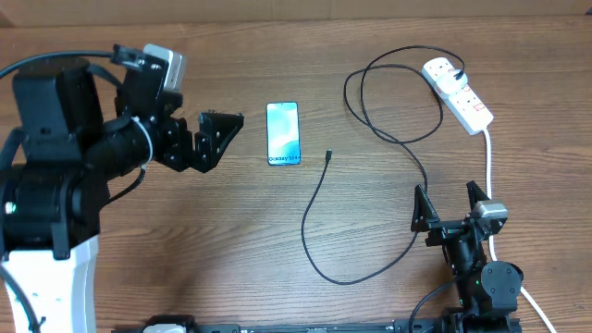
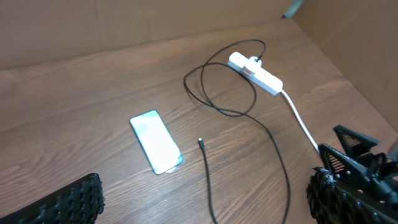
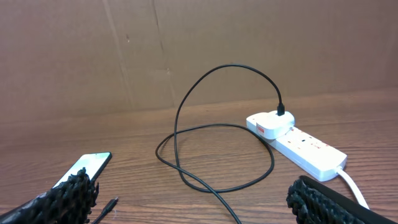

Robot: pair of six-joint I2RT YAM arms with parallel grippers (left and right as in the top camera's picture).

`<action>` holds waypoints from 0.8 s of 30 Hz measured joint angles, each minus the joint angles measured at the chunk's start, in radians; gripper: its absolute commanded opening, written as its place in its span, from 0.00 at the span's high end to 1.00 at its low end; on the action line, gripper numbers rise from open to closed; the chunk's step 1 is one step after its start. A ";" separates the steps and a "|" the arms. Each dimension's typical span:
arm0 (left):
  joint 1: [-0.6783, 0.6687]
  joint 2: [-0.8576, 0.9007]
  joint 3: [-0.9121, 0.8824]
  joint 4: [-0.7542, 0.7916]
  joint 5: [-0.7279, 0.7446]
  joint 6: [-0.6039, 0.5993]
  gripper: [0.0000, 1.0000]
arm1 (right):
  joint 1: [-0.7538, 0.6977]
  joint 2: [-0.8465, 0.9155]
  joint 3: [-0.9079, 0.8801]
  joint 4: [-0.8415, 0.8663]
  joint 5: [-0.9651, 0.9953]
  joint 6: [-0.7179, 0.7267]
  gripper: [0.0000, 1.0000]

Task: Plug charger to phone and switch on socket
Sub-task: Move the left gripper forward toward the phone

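Note:
The phone (image 1: 283, 133) lies flat at the table's middle, blue screen up; it also shows in the left wrist view (image 2: 155, 141) and the right wrist view (image 3: 85, 168). The charger cable (image 1: 407, 148) loops from the white plug in the socket (image 1: 458, 93) down to its connector tip (image 1: 328, 155), which lies loose just right of the phone. The tip shows in the left wrist view (image 2: 201, 143) too. My left gripper (image 1: 222, 137) is open and empty, left of the phone. My right gripper (image 1: 451, 205) is open and empty, near the front right.
The socket's thick white lead (image 1: 488, 166) runs down the right side past my right arm. A cardboard wall (image 3: 186, 50) stands behind the table. The cable's lower loop (image 1: 351, 277) lies near the front edge.

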 measured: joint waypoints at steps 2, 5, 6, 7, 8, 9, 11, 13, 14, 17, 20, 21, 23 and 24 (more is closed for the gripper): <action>-0.008 0.017 0.000 -0.002 0.005 -0.002 0.00 | 0.000 0.000 0.000 0.000 0.000 0.000 0.00; -0.050 0.039 0.000 -0.008 -0.023 -0.019 0.00 | 0.000 0.000 0.000 0.000 0.000 0.000 0.00; -0.071 0.045 0.000 -0.010 -0.046 -0.026 0.00 | 0.000 0.000 0.000 0.000 0.000 0.000 0.00; -0.093 0.051 0.000 -0.013 -0.072 -0.035 0.00 | 0.000 0.000 0.000 0.000 0.000 0.000 0.00; -0.120 0.055 0.000 -0.015 -0.106 -0.045 0.00 | 0.000 0.000 0.000 0.000 0.000 0.000 0.00; -0.143 0.058 0.000 -0.015 -0.137 -0.052 0.00 | 0.000 0.000 0.000 0.000 0.000 0.000 0.00; -0.185 0.060 0.000 -0.015 -0.198 -0.066 0.00 | 0.000 0.000 0.000 0.000 0.000 0.000 0.00; -0.213 0.060 0.000 -0.015 -0.248 -0.076 0.00 | 0.000 0.000 0.000 0.000 0.000 0.000 0.00; -0.224 0.060 0.000 -0.015 -0.269 -0.079 0.00 | 0.000 0.000 0.000 0.000 0.000 0.000 0.00; -0.235 0.060 0.000 -0.015 -0.312 -0.087 0.00 | 0.000 0.000 0.000 0.000 0.000 0.000 0.00; -0.235 0.060 0.000 -0.015 -0.337 -0.100 0.00 | 0.000 0.000 0.000 0.000 0.000 0.000 0.00; -0.235 0.060 0.000 -0.015 -0.342 -0.102 0.00 | 0.000 0.000 0.000 0.000 0.000 0.000 0.00; -0.235 0.060 0.000 -0.015 -0.349 -0.105 0.00 | 0.000 0.000 0.000 0.000 0.000 0.000 0.00; -0.235 0.060 0.000 -0.015 -0.352 -0.105 0.00 | 0.000 0.000 0.000 0.000 0.000 0.000 0.00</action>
